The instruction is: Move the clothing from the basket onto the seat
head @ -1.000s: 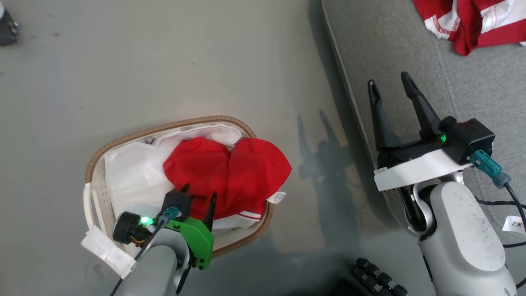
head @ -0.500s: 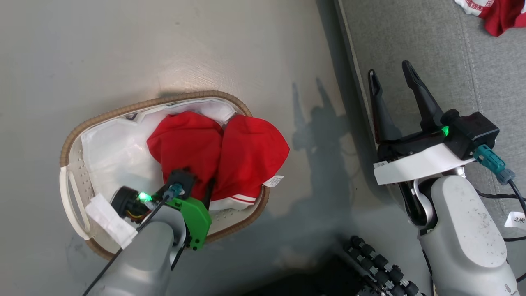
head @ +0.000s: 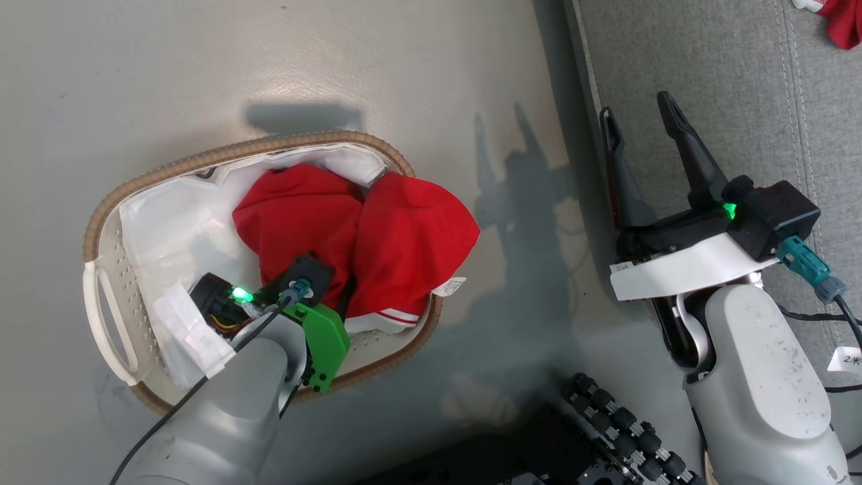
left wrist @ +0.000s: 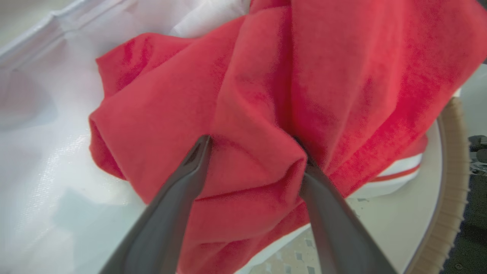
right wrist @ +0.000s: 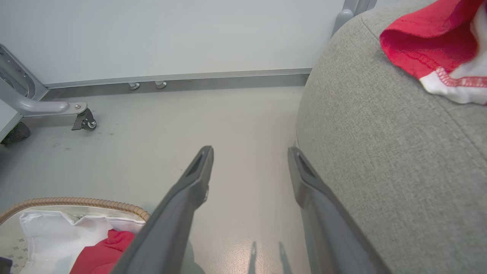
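grasp phase: left gripper astride a fold in the basket

the left gripper (left wrist: 252,141) is pressed into the red garment (left wrist: 266,87), its two fingers parted with a raised fold of fabric between them; nothing is pinched yet. the garment lies bunched on the white liner (left wrist: 45,152) in the right half of the basket (head: 269,144), one edge draped over the basket's side. the right gripper (head: 636,108) hangs wide apart and empty above the near edge of the seat (head: 714,74). farther off, a second red-and-white garment (right wrist: 426,42) already rests on the seat. judged next move: close firmly on the fold, lift clear of the liner, then carry across to the seat.
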`<state>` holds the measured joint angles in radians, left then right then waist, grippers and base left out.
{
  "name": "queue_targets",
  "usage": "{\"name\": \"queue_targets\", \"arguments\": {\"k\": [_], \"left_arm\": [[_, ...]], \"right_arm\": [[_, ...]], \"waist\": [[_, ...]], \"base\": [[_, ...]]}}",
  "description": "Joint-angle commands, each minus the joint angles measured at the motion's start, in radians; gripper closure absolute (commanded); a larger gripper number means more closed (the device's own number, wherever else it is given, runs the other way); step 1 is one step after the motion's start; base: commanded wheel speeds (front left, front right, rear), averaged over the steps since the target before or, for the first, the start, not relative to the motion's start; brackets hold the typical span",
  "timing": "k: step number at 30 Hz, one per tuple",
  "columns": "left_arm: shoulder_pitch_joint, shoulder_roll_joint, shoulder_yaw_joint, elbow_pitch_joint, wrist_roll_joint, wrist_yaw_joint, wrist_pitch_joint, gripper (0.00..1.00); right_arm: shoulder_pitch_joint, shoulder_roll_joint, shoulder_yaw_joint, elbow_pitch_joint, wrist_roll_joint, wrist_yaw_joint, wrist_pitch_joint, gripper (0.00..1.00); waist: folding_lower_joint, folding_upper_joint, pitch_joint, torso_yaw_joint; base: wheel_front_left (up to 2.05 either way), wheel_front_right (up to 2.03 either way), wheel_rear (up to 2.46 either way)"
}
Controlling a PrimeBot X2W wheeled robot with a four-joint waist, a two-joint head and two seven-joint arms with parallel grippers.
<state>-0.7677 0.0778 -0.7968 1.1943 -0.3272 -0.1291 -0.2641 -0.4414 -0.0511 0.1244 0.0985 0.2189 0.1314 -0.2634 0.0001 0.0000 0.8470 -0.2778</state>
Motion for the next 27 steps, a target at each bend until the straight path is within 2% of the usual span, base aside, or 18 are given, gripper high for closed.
{"name": "queue_targets", "arguments": {"k": [1,2,3,4,5,11,18,27], "left_arm": [[0.004,-0.001,-0.025,-0.001,-0.024,-0.002,0.0,0.0],[0.003,0.0,-0.038,-0.001,-0.034,-0.002,0.0,0.0],[0.001,0.003,-0.051,-0.002,-0.048,-0.002,0.0,0.17],[0.001,0.005,-0.062,-0.003,-0.062,-0.002,0.0,0.68],[0.003,0.006,-0.076,-0.003,-0.079,-0.002,0.0,1.0],[0.025,0.017,-0.108,-0.018,-0.168,-0.002,0.0,1.0],[0.085,0.039,-0.113,-0.071,-0.227,-0.002,0.0,1.0],[0.191,0.05,-0.039,-0.164,-0.257,-0.002,0.0,1.0]], "right_arm": [[0.003,-0.001,0.001,-0.003,-0.002,-0.001,-0.002,0.0],[0.004,-0.001,0.002,-0.004,-0.002,-0.001,-0.002,0.0],[0.004,-0.001,0.002,-0.004,-0.003,-0.001,-0.002,0.0],[0.004,-0.001,0.002,-0.005,-0.003,-0.001,-0.002,0.0],[0.003,-0.001,0.002,-0.004,-0.005,-0.001,-0.002,0.0],[-0.012,-0.001,0.008,0.009,0.008,-0.001,-0.002,0.0],[-0.012,-0.002,0.028,0.04,0.028,-0.001,-0.002,0.0],[0.023,-0.002,0.032,0.067,0.042,-0.001,-0.002,0.0]], "waist": [[-0.0001,0.0,-0.001,-0.001],[-0.0001,0.0,-0.002,-0.001],[-0.0001,0.0,-0.002,-0.001],[-0.0001,0.0,-0.003,-0.001],[-0.0001,0.0,-0.005,-0.001],[-0.0001,0.0,-0.044,-0.002],[-0.0001,0.0,-0.153,0.003],[-0.0001,0.0,-0.321,0.051]], "base": [[0.0,0.0,0.0],[0.0,0.0,0.0],[0.0,0.0,0.0],[0.0,0.0,0.0],[0.0,0.0,0.0],[0.0,0.0,0.0],[0.0,0.0,0.0],[0.0,0.0,0.0]]}}
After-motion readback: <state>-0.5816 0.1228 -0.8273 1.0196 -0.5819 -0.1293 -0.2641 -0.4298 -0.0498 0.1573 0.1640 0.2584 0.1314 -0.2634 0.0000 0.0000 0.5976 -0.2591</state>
